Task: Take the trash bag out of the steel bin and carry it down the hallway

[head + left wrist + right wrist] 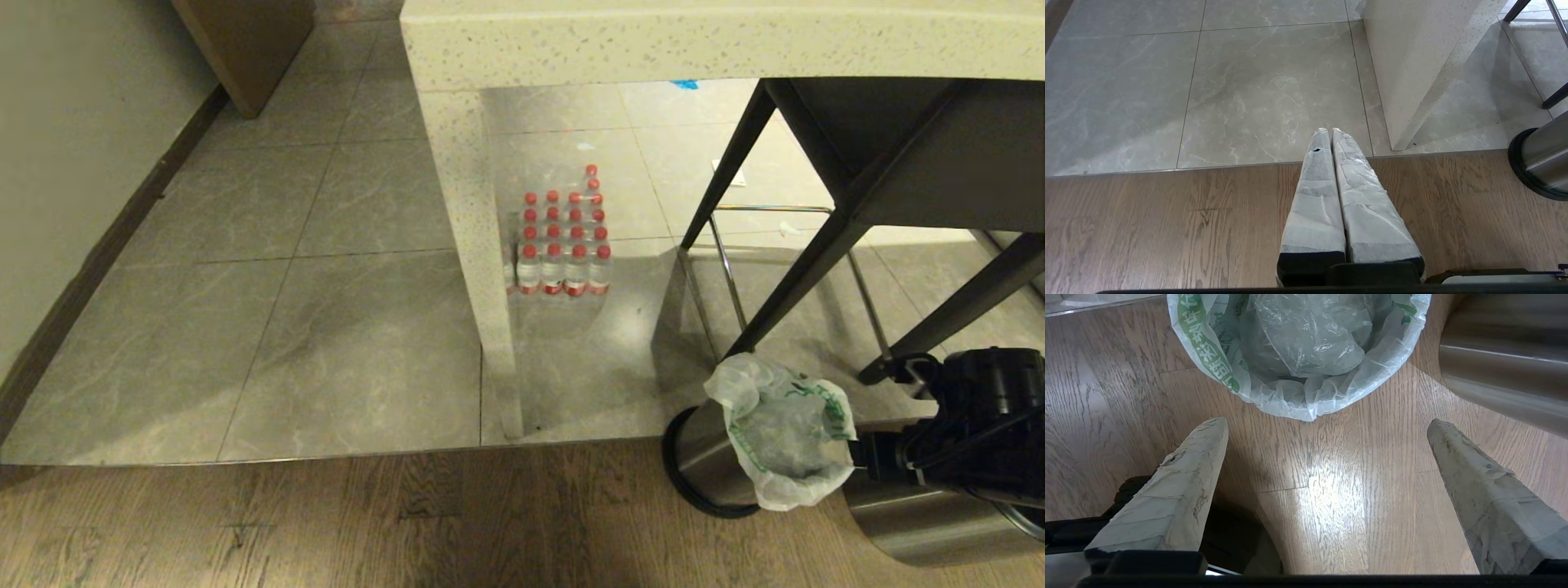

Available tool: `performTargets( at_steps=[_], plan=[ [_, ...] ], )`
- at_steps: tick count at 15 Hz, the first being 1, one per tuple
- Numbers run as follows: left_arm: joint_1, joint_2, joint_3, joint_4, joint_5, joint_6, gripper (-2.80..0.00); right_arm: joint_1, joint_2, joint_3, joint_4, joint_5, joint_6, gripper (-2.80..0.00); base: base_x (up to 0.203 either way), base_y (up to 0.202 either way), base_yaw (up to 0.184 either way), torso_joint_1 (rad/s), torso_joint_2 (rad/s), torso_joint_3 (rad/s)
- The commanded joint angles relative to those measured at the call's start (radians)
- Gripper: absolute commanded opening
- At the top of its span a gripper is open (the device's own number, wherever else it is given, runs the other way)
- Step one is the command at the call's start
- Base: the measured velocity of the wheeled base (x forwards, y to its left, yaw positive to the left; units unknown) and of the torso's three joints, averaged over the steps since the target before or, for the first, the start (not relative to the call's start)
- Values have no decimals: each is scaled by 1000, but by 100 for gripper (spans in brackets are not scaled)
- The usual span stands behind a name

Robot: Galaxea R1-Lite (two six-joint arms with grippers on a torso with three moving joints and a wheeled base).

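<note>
Low at the right, over the wooden floor: the right gripper [1327,424] sits just beside the trash bag [1306,355], not touching it.
Right fingers: the two taped fingers [1180,473] are spread wide with nothing between them, only bare wooden floor [1310,498] in the gap; their tips stop just short of the bag's folded-over edge.
Right arm in the head view: its black wrist [980,425] comes in from the right edge, close against the bag.
Trash bag: thin translucent white plastic with green lettering near the rim, lining the steel bin [706,457] and turned down over the bin's top; crinkled plastic shows inside.
Steel bin: stands on the wooden floor at the edge of the grey tiles [351,343], near the black stool legs [792,286]; a dark ring shows at its foot.
Second steel cylinder: a larger brushed-metal body [922,523] stands just beside the bin, below the right wrist.
Left fingers: the left gripper [1329,130] hangs over the seam between wood and tile, its taped fingers pressed together, empty.
Beyond: a speckled stone worktop [718,41] with a pack of red-capped bottles [563,245] on the tiles under it.
</note>
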Motion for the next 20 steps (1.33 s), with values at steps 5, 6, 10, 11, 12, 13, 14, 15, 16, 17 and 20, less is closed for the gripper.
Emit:
performTargets(
  at_steps=[5, 6, 10, 11, 12, 13, 14, 15, 16, 17, 20],
  plan=[
    [0, -2, 0, 0, 0, 0, -280, 166, -1798, 402, 668, -40, 83, 0, 0, 0, 0, 0, 0, 0],
    [0, -2, 2, 0, 0, 0, -280, 166, -1798, 402, 668, -40, 83, 0, 0, 0, 0, 0, 0, 0],
    [0, -2, 0, 0, 0, 0, -280, 166, -1798, 402, 668, -40, 83, 0, 0, 0, 0, 0, 0, 0],
    [0, -2, 1, 0, 0, 0, -280, 166, -1798, 402, 668, -40, 83, 0, 0, 0, 0, 0, 0, 0],
    [0, -2, 1, 0, 0, 0, -280, 166, -1798, 402, 668, -40, 83, 0, 0, 0, 0, 0, 0, 0],
    [0, -2, 2, 0, 0, 0, -280, 166, -1798, 402, 668, -40, 83, 0, 0, 0, 0, 0, 0, 0],
    [0, -2, 1, 0, 0, 0, -280, 166, -1798, 402, 668, -40, 83, 0, 0, 0, 0, 0, 0, 0],
    [0, -2, 1, 0, 0, 0, -280, 166, -1798, 402, 668, -40, 83, 0, 0, 0, 0, 0, 0, 0],
    [0, -2, 1, 0, 0, 0, -280, 166, -1798, 402, 668, -40, 83, 0, 0, 0, 0, 0, 0, 0],
    [0, -2, 0, 0, 0, 0, -280, 166, -1798, 402, 668, -40, 83, 0, 0, 0, 0, 0, 0, 0],
    [0, -2, 2, 0, 0, 0, -280, 166, -1798, 402, 668, -40, 83, 0, 0, 0, 0, 0, 0, 0]
  ],
)
